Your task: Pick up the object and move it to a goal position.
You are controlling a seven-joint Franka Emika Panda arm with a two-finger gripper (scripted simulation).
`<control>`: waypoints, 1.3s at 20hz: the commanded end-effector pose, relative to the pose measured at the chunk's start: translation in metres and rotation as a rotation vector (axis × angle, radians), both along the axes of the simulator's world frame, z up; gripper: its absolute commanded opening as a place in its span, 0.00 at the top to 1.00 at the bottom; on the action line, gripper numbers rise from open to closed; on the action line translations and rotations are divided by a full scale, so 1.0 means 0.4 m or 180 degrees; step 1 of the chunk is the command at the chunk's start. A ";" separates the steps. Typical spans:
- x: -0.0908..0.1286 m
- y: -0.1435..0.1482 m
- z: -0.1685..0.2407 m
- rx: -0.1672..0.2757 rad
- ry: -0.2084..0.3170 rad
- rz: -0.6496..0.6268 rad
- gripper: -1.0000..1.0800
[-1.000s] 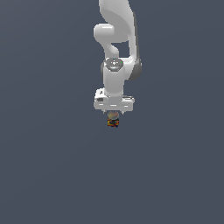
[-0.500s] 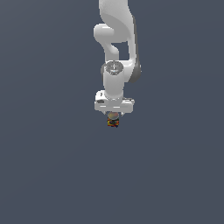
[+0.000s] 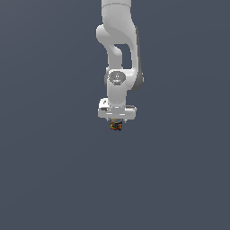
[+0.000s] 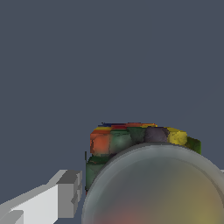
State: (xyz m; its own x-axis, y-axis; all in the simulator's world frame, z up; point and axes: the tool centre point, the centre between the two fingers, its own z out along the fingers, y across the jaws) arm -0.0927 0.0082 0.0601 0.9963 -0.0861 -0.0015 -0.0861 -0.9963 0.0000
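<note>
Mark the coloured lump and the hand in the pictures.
lump (image 4: 131, 138), wrist view, on its green and orange upper face.
hand (image 3: 117, 124), exterior view, between the fingertips, just under the white body.

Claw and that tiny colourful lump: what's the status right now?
Claw shut on colourful lump, pointing down. Lump held beneath white arm. Nothing else visible nearby.

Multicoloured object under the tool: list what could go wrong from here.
1. The object is tiny beside the white tool and only its lower part shows beneath it; the grip may be shallow, so it could slip out in transit.
2. In the wrist view a rounded grey part hides much of the object, so slippage could go unseen.
</note>
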 end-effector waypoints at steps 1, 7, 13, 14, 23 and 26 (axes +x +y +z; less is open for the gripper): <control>0.001 0.000 -0.006 0.0000 -0.0004 0.0000 0.04; 0.001 0.000 -0.006 0.0000 -0.0004 0.0000 1.00; 0.001 0.000 -0.003 0.0000 -0.0004 0.0000 1.00; 0.002 -0.002 -0.003 0.0000 -0.0004 0.0000 1.00; 0.057 -0.062 0.011 0.0000 -0.0004 0.0000 1.00; 0.090 -0.098 0.019 0.0000 -0.0004 0.0000 1.00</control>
